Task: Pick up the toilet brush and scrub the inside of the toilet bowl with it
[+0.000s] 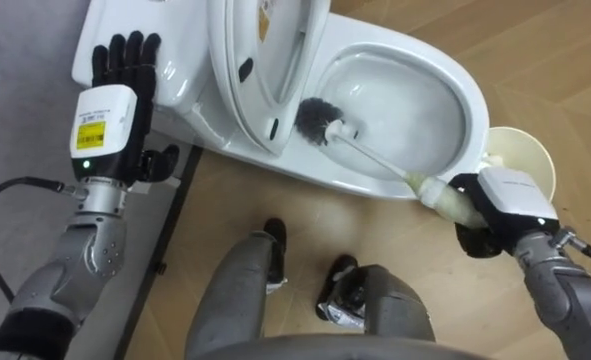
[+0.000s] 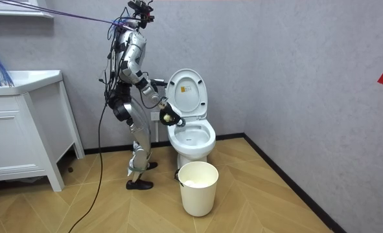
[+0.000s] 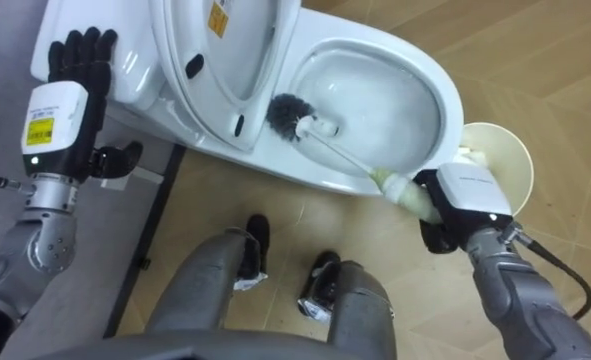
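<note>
A white toilet (image 1: 445, 75) stands before me with its lid and seat (image 1: 265, 60) raised. My right hand (image 1: 500, 205) is shut on the pale handle of a toilet brush (image 1: 375, 155). The brush's dark bristle head (image 1: 317, 120) rests at the bowl's back left rim, below the raised seat. My left hand (image 1: 115, 95) is held up with straight fingers beside the tank (image 1: 180, 70), holding nothing. In the room view I stand at the toilet (image 2: 191, 133), on the room view's left of it, slightly bent, with the right hand (image 2: 170, 116) beside the bowl.
A white waste bin (image 1: 520, 150) stands on the wooden floor just right of the bowl, close to my right hand; it is in front of the toilet in the room view (image 2: 197, 186). A white sink cabinet (image 2: 19, 129) stands at the room view's left. The grey wall (image 2: 295, 65) is behind the toilet.
</note>
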Tool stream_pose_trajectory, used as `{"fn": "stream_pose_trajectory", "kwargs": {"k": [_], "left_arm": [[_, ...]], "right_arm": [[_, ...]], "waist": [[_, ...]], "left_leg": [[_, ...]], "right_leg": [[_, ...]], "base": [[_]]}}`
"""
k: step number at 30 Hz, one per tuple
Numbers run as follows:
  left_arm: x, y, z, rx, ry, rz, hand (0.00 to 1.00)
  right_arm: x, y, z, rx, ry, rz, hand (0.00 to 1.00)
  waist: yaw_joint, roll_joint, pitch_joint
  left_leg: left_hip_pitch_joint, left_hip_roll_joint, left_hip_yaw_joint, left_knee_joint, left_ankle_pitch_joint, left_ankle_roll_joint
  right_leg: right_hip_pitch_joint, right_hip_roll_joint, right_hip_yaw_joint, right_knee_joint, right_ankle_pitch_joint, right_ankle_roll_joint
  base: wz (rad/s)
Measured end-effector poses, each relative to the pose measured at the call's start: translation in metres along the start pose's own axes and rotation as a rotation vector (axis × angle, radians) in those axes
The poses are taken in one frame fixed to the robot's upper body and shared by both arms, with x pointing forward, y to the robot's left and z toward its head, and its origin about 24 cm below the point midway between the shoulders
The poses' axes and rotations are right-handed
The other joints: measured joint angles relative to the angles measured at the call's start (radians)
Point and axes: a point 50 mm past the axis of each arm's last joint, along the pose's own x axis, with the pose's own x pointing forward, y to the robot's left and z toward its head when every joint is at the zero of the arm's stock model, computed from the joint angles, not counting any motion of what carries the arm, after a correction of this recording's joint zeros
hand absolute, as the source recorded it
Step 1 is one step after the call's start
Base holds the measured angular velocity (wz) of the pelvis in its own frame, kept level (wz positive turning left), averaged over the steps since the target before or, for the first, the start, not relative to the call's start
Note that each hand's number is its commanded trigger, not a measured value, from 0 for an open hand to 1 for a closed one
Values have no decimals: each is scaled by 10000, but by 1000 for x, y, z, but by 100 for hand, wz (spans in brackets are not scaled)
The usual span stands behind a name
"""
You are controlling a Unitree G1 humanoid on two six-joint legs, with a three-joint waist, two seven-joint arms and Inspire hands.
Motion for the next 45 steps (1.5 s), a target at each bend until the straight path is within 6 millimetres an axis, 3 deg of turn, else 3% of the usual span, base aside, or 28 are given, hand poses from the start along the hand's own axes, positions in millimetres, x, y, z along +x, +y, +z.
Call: {"fn": "stream_pose_trajectory", "kwargs": {"k": [7,10,13,21,27,31,38,45], "left_arm": [[0,2,0,-8,-92,-33,0],[4,5,2,48,-287,-5,0],[6,5,5,11,-430,6,0],[9,5,8,57,-519,-20,0],[9,7,8,106,-474,57,0],[7,8,7,118,-435,179,0],[4,9,5,211,-260,273,0],[12,10,7,286,-367,297,0]], "right_arm": [[5,-1,-5,-118,144,257,100],[9,4,-12,-275,395,536,100],[12,10,-23,-265,838,902,100],[16,24,-49,1976,2616,1979,100],[12,33,-69,2647,4115,2594,100],[10,35,-72,2750,4266,2708,100],[9,33,-77,2950,4600,2516,100],[23,20,-71,1265,4047,2315,100]], "waist": [[12,-46,25],[8,-11,6],[14,-64,39],[-15,-89,74],[-1,-154,113],[-73,-212,141],[-220,-232,92],[-135,-149,113]], "left_leg": [[-47,6,-37,124,-2,-3],[-147,-22,-158,208,-9,-9],[-142,-59,-196,198,-29,24],[-125,-63,-229,258,-50,56],[-132,-39,-171,244,-50,55],[-135,-38,-159,239,-50,55],[-138,-29,-146,409,-57,67],[-197,1,-186,499,-73,95]], "right_leg": [[6,12,-47,5,1,-3],[7,13,-173,17,-5,-11],[28,-76,-236,138,-73,14],[108,-85,-277,151,-81,34],[59,-75,-214,161,-78,29],[51,-75,-206,161,-78,29],[81,-83,-230,195,-78,29],[2,-101,-218,366,-80,27]], "base": [[1],[9],[9],[1],[-1],[0],[0],[-1]]}}
